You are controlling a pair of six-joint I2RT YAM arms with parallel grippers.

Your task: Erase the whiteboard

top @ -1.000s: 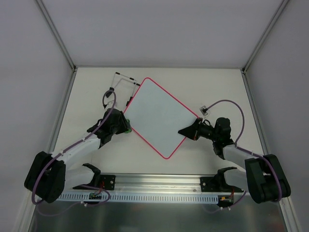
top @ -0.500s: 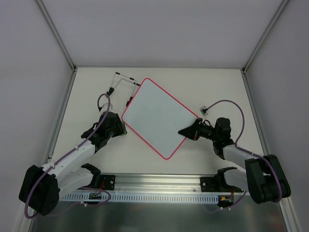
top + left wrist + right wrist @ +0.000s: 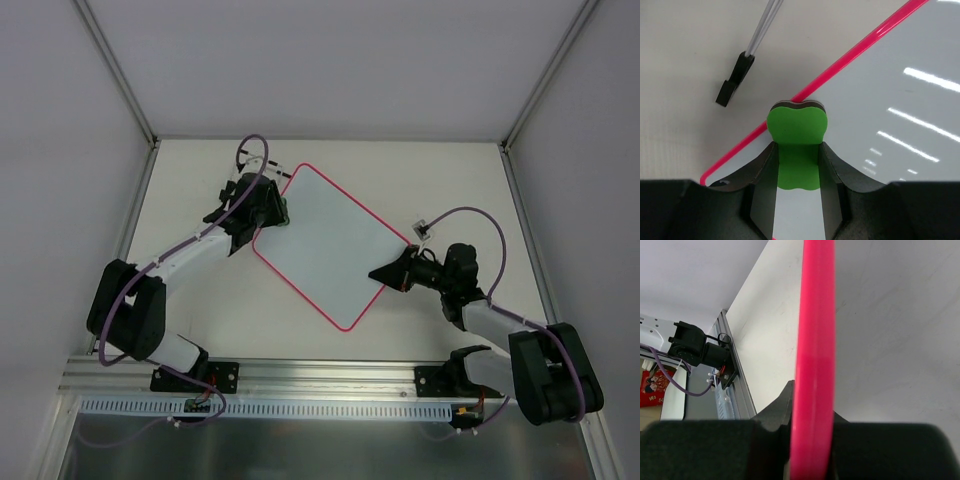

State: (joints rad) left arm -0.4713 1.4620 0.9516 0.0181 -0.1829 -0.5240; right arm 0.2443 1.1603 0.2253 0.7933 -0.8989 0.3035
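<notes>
The flat white rectangular whiteboard (image 3: 330, 240) with rounded corners and a thin pink-red rim sits mid-worktop, turned like a diamond, one corner pointing to the far side and one to the near side. Its face shows plain white with streaks of reflected light in the left wrist view. The left tool (image 3: 268, 212) reaches out to the board's upper-left edge, its two fingers narrowed onto a small bright green foam eraser (image 3: 796, 125) with a dark backing layer. The eraser's far end lies right over the pink rim, the rest of it over the white face; whether it presses on the board cannot be told. Just beyond that edge, on the pale beige worktop (image 3: 450, 180), stands a thin wire stand (image 3: 262, 165), and one of its black feet (image 3: 735, 80) lies near the rim but apart from it. The right tool (image 3: 385, 272) meets the board's right-hand edge, its dark fingers pinched on the rim, which runs up between them in the right wrist view.
</notes>
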